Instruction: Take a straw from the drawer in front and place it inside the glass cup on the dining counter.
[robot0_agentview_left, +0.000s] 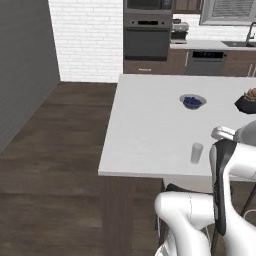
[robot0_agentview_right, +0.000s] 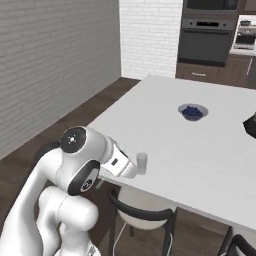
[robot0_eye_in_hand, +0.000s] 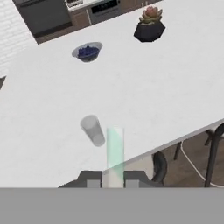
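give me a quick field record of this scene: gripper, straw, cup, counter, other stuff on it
gripper: shut on the straw, fingertips at the bottom of the hand view
straw: pale greenish-white stick rising between the fingertips, not yet in the cup
glass cup: clear tumbler, upright, near the counter's near edge, nothing seen inside
dining counter: white slab on a dark wooden base
bowl: light grey with dark blue contents, farther back on the counter
potted plant: dark pot, far side of the counter
stool: tucked under the near edge
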